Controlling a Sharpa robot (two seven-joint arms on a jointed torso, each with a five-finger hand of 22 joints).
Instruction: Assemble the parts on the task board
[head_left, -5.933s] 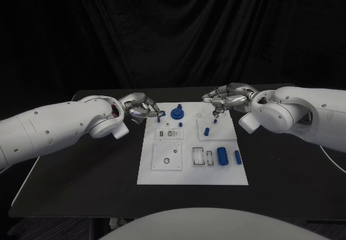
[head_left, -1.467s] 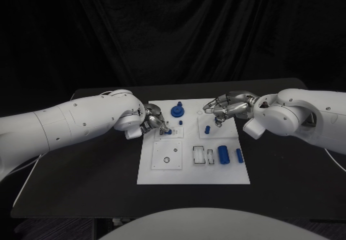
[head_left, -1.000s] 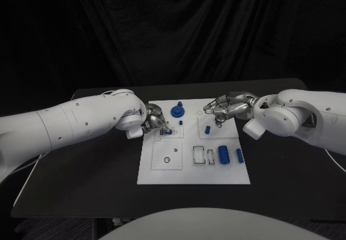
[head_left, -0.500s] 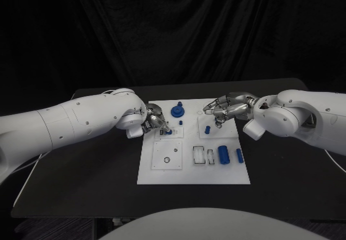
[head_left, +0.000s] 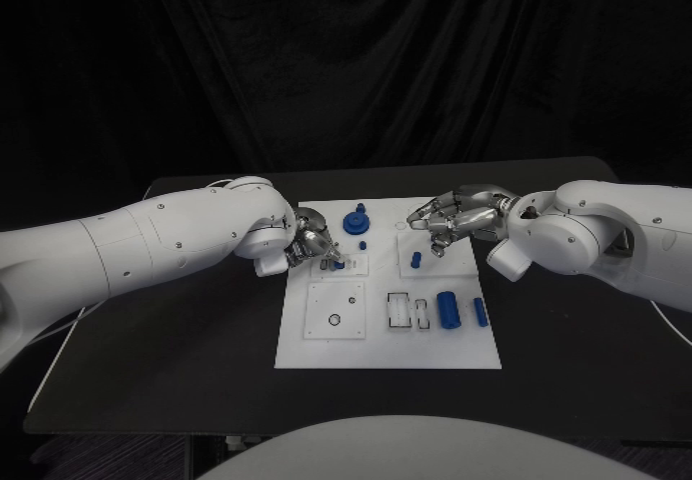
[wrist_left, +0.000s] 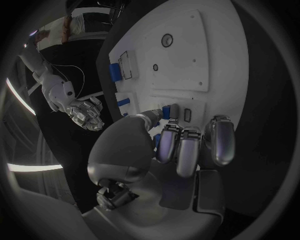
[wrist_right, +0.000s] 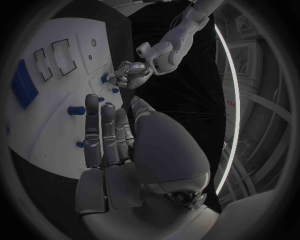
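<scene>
Task board (head_left: 387, 330): white plate lying flat in the middle of the black bench (head_left: 159, 340), long side running away from the robot. Blue parts spread over it: a tall knobbed piece (head_left: 355, 221) standing near the far edge, a short peg (head_left: 415, 261) upright in the right-hand block just nearer, a thick cylinder (head_left: 447, 309) and a thinner rod (head_left: 477, 312) lying side by side at the near right, beside two empty rectangular slots (head_left: 405, 311).

Left hand (head_left: 312, 246) lowered over the small recessed block on the board's left side, thumb and a finger pinching a small blue part (wrist_left: 166, 111), held right at the block's slots, tip at the board surface; whether seated in a slot or only touching, cannot tell. Remaining fingers (wrist_left: 187, 150) spread, with a clear gap between them, above the board.

Right hand (head_left: 456, 215) held above the far right corner of the board, just behind the short peg and apart from it. Fingers (wrist_right: 103, 135) straight and close together, nothing between them, not touching any part.
</scene>
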